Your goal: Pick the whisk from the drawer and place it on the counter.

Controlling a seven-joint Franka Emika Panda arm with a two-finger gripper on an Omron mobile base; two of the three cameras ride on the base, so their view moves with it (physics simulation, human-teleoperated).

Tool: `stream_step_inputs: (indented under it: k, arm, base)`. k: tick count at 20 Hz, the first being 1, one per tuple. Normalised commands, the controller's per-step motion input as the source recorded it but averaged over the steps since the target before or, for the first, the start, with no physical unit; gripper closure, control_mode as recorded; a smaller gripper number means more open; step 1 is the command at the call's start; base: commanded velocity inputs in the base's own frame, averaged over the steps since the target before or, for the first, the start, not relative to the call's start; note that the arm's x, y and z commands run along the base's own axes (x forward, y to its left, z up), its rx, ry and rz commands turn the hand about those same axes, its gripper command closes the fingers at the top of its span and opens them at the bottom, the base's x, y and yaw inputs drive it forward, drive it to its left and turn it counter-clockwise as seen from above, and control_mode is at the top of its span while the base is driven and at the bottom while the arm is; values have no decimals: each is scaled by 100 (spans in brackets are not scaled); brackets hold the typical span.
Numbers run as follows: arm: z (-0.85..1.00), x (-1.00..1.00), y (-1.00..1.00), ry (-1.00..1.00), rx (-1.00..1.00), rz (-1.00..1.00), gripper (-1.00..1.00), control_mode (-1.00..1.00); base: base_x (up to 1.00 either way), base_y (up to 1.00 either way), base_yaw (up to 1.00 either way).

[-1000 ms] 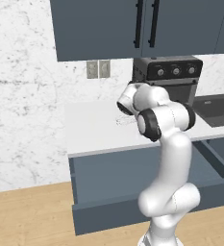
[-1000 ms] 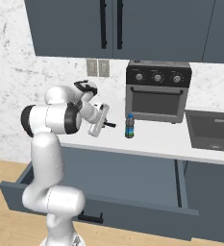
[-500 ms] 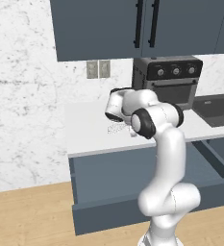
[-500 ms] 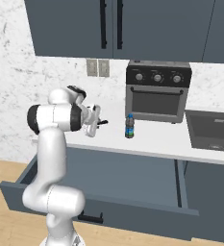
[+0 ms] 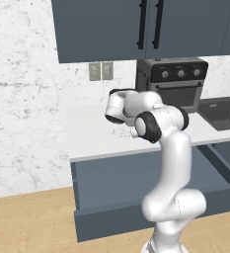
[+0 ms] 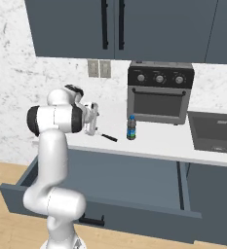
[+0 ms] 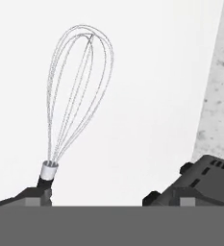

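Observation:
The whisk [image 7: 80,91] lies on the white counter [image 6: 154,142], its silvery wire head pointing away from the hand and its dark handle [image 6: 108,138] running back toward the hand. My gripper [image 7: 104,194] hovers just above the counter, open, its fingers spread wide. The handle's end sits beside the left fingertip [image 7: 29,196], and nothing is between the fingers. From the right base view my gripper [image 6: 92,124] points down at the counter's left part. In the left base view the wire head [image 5: 120,132] shows faintly under the hand. Below, the slate-blue drawer [image 6: 85,214] stands pulled out.
A black toaster oven [image 6: 159,99] stands at the back of the counter, with a small blue bottle [image 6: 131,127] in front of it, right of the whisk. A dark sink [image 6: 215,132] is at the far right. Upper cabinets [image 6: 110,26] hang overhead.
The arm swung left and down with the whisk. The whisk now rests on the counter and the fingers have opened off its handle.

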Motion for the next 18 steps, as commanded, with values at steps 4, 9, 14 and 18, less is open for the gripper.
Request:
stream_step_inputs:
  k: [4,9,14,18]
  arm:
    - [100,-9,3,19,-18,4,-100,-100]
    - [75,-27,1,18,-56,23,-100,-100]
    - [34,-31,0,1,-53,33,-100,-100]
    - [70,-49,0,0,-52,32,-100,-100]
  base:
    - [0,0,0]
    - [0,0,0]
    - [0,0,0]
    - [0,0,0]
